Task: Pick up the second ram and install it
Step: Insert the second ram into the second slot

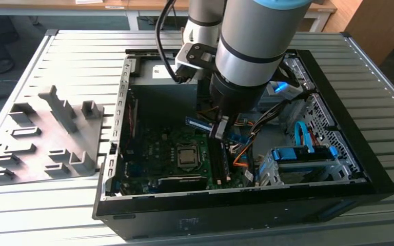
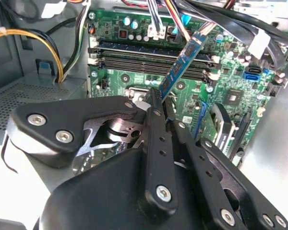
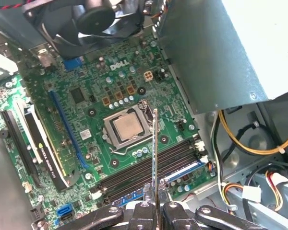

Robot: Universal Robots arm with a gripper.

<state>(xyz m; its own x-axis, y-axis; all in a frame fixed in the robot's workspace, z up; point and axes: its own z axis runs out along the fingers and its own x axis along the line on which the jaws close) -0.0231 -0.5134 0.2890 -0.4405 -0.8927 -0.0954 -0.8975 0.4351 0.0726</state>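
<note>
**The second ram (image 2: 181, 67) hangs pinched near its middle between your fingers (image 2: 152, 115), inside the open computer case (image 1: 204, 223).**

In the first wrist view you see the stick edge-on, a thin line crossing the row of memory slots (image 3: 149, 170) beside the processor socket (image 3: 127, 128). It is not seated in any of them. In the second wrist view its blue face slants over those slots. The green motherboard (image 3: 134, 81) lies flat in the case, with the grey power supply box (image 3: 240, 48) along one side and a black fan (image 3: 93, 19) at another. In the exterior view the case stands mid-surface (image 1: 80, 46), and the grey tray (image 1: 39, 148) of uprights lies just beside it, by the surface's edge on the exterior view's left.
</note>
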